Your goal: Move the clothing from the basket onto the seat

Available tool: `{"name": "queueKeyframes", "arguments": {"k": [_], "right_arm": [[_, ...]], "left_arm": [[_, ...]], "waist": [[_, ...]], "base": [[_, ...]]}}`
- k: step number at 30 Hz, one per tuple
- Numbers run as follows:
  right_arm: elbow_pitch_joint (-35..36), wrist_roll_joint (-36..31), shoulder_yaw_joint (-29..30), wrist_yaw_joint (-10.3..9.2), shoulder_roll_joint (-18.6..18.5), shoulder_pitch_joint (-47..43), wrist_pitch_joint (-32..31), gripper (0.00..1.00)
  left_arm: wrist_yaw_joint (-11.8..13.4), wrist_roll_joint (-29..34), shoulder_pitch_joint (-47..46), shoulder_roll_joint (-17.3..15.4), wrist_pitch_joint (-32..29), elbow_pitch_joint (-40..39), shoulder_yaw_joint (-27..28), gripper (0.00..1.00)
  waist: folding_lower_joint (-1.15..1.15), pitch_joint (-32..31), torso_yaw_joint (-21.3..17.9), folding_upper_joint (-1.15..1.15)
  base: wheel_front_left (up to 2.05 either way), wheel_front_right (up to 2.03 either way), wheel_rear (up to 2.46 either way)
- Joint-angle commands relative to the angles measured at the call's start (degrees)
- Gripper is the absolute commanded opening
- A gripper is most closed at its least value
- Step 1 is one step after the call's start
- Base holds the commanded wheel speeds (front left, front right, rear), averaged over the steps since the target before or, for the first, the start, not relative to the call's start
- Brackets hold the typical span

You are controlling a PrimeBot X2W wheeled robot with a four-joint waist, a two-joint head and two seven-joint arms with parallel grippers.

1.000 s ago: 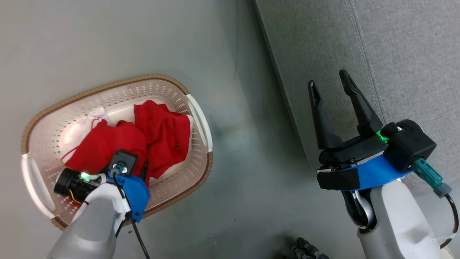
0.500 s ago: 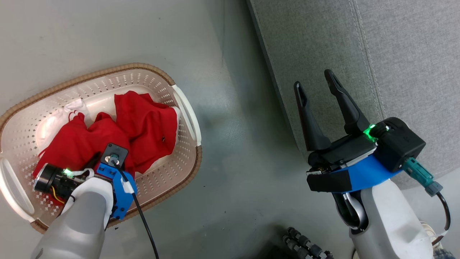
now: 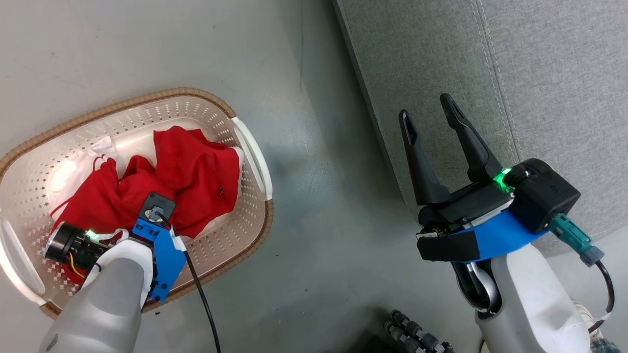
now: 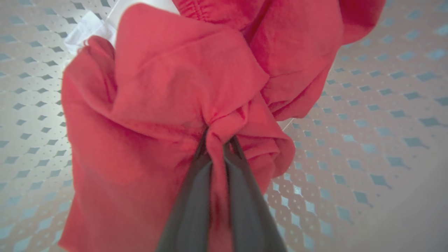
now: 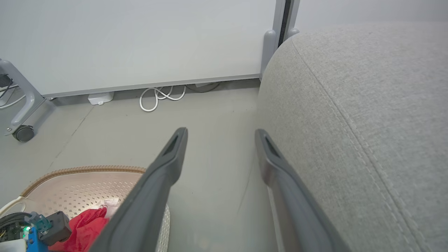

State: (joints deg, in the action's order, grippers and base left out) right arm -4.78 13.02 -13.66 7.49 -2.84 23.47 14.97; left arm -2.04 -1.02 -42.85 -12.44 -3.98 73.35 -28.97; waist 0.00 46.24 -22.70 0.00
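The clothing, a heap of red garments (image 3: 191,171) with a white one (image 3: 100,147) at its far left, lies in the cream basket (image 3: 206,102) on the floor. My left arm reaches down into the basket, and its dark wrist block covers the fingers in the head view. In the left wrist view my left gripper (image 4: 217,138) is shut on a pinched fold of the red clothing (image 4: 157,98), with the basket's perforated wall (image 4: 350,140) behind. My right gripper (image 3: 425,107) (image 5: 220,132) hangs open and holds nothing, beside the front edge of the grey seat (image 3: 490,59) (image 5: 367,105).
Grey floor (image 3: 319,196) separates the basket from the seat. A white cable loop (image 5: 157,96) lies at the foot of a pale wall panel, and a caster wheel (image 5: 22,133) stands at the far left. A dark ribbed part (image 3: 417,338) shows at the head view's bottom edge.
The left gripper has shut on the red clothing, and the fabric has bunched slightly around it. The head camera shifted, sliding the whole picture left. The right gripper stays open.
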Motion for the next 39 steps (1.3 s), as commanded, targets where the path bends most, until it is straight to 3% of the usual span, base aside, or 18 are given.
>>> {"name": "queueKeyframes", "arguments": {"k": [1, 9, 17, 28, 39], "right_arm": [[0.05, 0.19, -0.05, 0.01, -0.08, 0.88, 0.29, 1.0], [-0.26, -0.05, 0.28, 0.01, -0.08, 0.81, 0.29, 1.0], [-1.54, -1.52, 1.62, 0.01, -0.08, 0.16, 0.28, 1.0], [-4.93, -4.82, 2.85, 0.01, -0.14, -3.28, -0.16, 1.0], [-6.14, -6.62, 4.41, 0.01, -0.14, -10.39, -3.52, 1.0]], "left_arm": [[-0.17, -0.2, -1.01, -0.35, -0.24, 0.02, -0.38, 0.0], [-1.8, -1.01, -1.46, 0.02, 0.63, 0.08, -0.96, 0.0], [-2.95, -2.12, -2.0, 2.17, 4.1, -0.37, -1.79, 0.0], [-3.42, -5.48, 1.17, 7.43, 10.72, -0.28, -1.13, 0.0], [-4.55, -8.78, 5.65, 9.58, 16.23, -2.89, -2.99, 0.0]], "waist": [[0.0, -0.07, 0.03, 0.0], [0.0, -0.83, 0.9, 0.0], [0.0, -5.01, 4.15, 0.0], [0.0, -18.14, 10.14, 0.0], [0.0, -33.03, 15.21, 0.0]], "base": [[0.0, 0.0, 0.0], [0.0, 0.0, 0.0], [0.0, 0.0, 0.0], [0.0, 0.0, 0.0], [0.0, 0.0, 0.0]]}}
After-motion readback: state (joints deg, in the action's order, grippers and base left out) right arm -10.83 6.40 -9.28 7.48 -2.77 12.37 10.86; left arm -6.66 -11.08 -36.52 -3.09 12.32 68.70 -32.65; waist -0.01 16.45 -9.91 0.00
